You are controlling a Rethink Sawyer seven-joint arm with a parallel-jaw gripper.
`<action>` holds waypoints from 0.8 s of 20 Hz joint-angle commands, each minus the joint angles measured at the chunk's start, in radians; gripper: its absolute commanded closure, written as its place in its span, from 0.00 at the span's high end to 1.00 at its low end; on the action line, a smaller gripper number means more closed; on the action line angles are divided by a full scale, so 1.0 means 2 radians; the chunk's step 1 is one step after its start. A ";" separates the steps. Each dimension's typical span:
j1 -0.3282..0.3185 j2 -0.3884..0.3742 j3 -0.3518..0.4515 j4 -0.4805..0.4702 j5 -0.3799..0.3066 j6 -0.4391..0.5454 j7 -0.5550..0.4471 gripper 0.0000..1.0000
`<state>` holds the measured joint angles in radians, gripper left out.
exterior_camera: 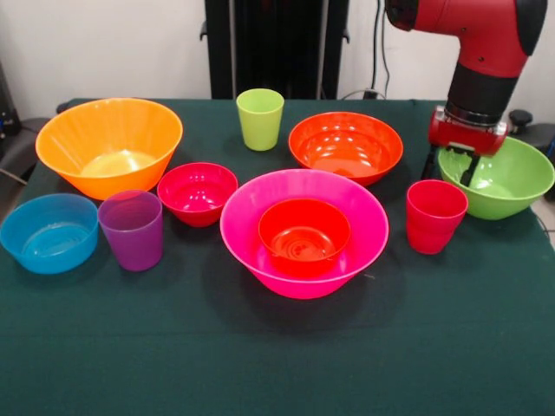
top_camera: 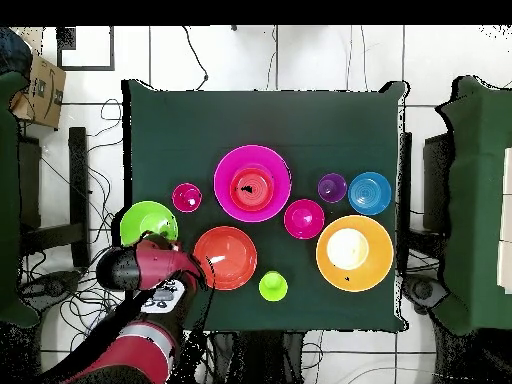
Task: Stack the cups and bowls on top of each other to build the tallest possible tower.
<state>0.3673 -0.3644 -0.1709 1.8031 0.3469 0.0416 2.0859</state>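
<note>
The tower is the wide pink bowl (exterior_camera: pixel 247 227) (top_camera: pixel 226 168) with a small orange bowl (exterior_camera: pixel 303 236) (top_camera: pixel 250 187) nested in it, mid-table. Around it stand a red cup (exterior_camera: pixel 435 217) (top_camera: pixel 186 197), an orange-red bowl (exterior_camera: pixel 345 146) (top_camera: pixel 225 257), a lime cup (exterior_camera: pixel 260 119) (top_camera: pixel 273 286), a small red bowl (exterior_camera: pixel 197 192) (top_camera: pixel 304 218), a purple cup (exterior_camera: pixel 131 230) (top_camera: pixel 332 187), a blue bowl (exterior_camera: pixel 49 232) (top_camera: pixel 370 193) and a big yellow-orange bowl (exterior_camera: pixel 108 143) (top_camera: pixel 354 252). My gripper (exterior_camera: pixel 448 168) is open astride the green bowl's (exterior_camera: pixel 507 182) (top_camera: pixel 146 218) left rim. In the overhead view the arm hides the gripper.
Everything stands on a dark green cloth table (exterior_camera: pixel 277 355) (top_camera: pixel 300 115). The green bowl sits close to the table's edge. A cardboard box (top_camera: pixel 40 90) and green-covered tables (top_camera: pixel 480 200) flank the table, with cables on the floor.
</note>
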 commanded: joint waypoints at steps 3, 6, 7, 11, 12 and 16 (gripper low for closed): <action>0.022 0.047 0.038 -0.044 0.046 -0.035 0.108 0.00; 0.029 0.049 0.033 -0.046 0.053 -0.029 0.111 0.00; 0.030 0.050 0.031 -0.048 0.054 -0.021 0.108 0.00; 0.032 0.050 0.028 -0.050 0.058 -0.014 0.105 0.00; 0.033 0.050 0.027 -0.050 0.060 -0.013 0.104 0.00; 0.029 0.049 0.031 -0.051 0.056 -0.006 0.099 0.00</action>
<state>0.4264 -0.3587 -0.1953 1.7657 0.4157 0.0253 2.1083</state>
